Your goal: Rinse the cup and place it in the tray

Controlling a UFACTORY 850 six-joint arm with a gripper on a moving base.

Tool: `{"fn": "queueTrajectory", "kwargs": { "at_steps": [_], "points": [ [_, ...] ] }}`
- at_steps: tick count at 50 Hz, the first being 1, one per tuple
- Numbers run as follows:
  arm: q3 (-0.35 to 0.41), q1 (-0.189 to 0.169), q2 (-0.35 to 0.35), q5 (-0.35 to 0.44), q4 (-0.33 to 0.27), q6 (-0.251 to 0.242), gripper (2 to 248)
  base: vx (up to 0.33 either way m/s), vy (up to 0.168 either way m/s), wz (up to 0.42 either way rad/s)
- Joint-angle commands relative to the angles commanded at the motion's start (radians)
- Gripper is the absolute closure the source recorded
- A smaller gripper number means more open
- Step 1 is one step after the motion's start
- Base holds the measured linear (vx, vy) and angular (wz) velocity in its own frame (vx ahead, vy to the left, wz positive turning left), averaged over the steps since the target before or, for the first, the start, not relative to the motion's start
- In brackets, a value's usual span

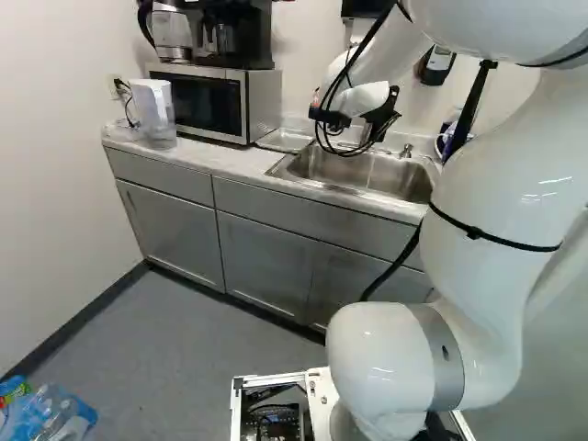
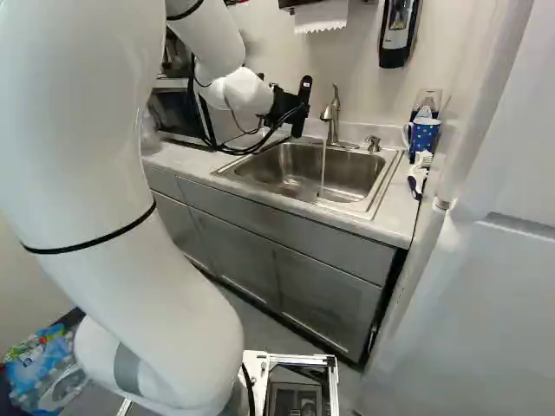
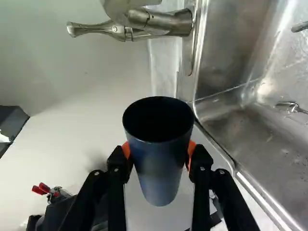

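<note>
1. As I see, the gripper (image 2: 299,106), at the upper middle of the right base view, holds the cup (image 3: 160,159) from both sides.
2. Its mouth end is toward the faucet (image 3: 168,23), long axis passing across the grip.
3. It looks dark blue, narrowing, black inside.

On my feed the arm (image 1: 505,175) is glossy white and rounded, with black straps (image 1: 475,233), a grey band (image 1: 443,358), looping black cables (image 1: 371,35), and a black gripper (image 2: 302,106) with orange pads (image 3: 191,150) and pale screws (image 3: 221,172).
</note>
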Motion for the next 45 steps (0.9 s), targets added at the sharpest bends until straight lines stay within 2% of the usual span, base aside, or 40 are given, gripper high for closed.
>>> {"fn": "queueTrajectory", "kwargs": {
  "at_steps": [27,33,45],
  "points": [
    [0.000,0.000,0.000,0.000,0.000,-0.002,126,0.000,0.000,0.000],
    [0.000,0.000,0.000,0.000,0.000,-0.040,126,0.000,0.000,0.000],
    [0.000,0.000,0.000,0.000,0.000,-0.158,126,0.000,0.000,0.000]
  ]
}}
